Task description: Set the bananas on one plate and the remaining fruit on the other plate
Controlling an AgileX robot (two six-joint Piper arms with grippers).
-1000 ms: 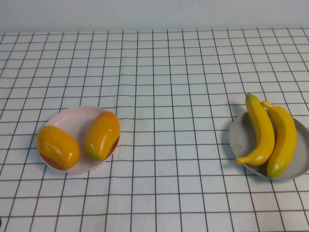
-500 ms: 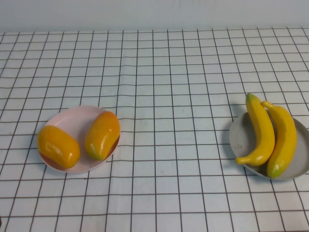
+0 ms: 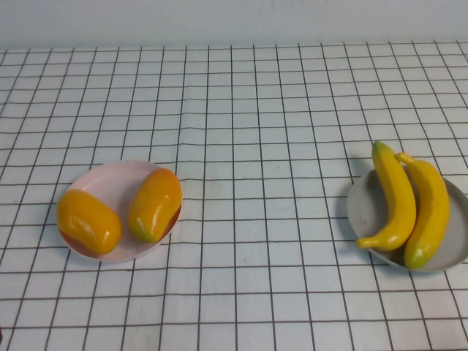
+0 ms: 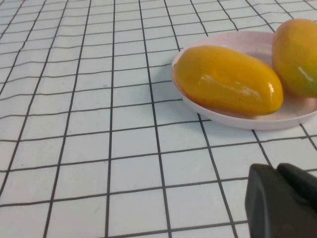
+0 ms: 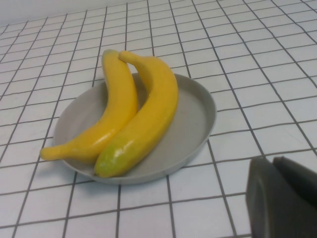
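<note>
Two yellow bananas (image 3: 398, 197) (image 3: 430, 210) lie side by side on the grey plate (image 3: 363, 210) at the table's right; they also show in the right wrist view (image 5: 119, 106) (image 5: 148, 119) on that plate (image 5: 193, 121). Two orange oval fruits (image 3: 88, 221) (image 3: 155, 204) lie on the pale pink plate (image 3: 113, 180) at the left, also seen in the left wrist view (image 4: 228, 82) (image 4: 297, 49). My left gripper (image 4: 277, 171) is shut and empty, near the pink plate (image 4: 247, 119). My right gripper (image 5: 273, 163) is shut and empty, near the grey plate. Neither gripper shows in the high view.
A white cloth with a black grid (image 3: 248, 146) covers the table. A pale wall (image 3: 234, 22) runs along the far edge. Open cloth lies between the two plates.
</note>
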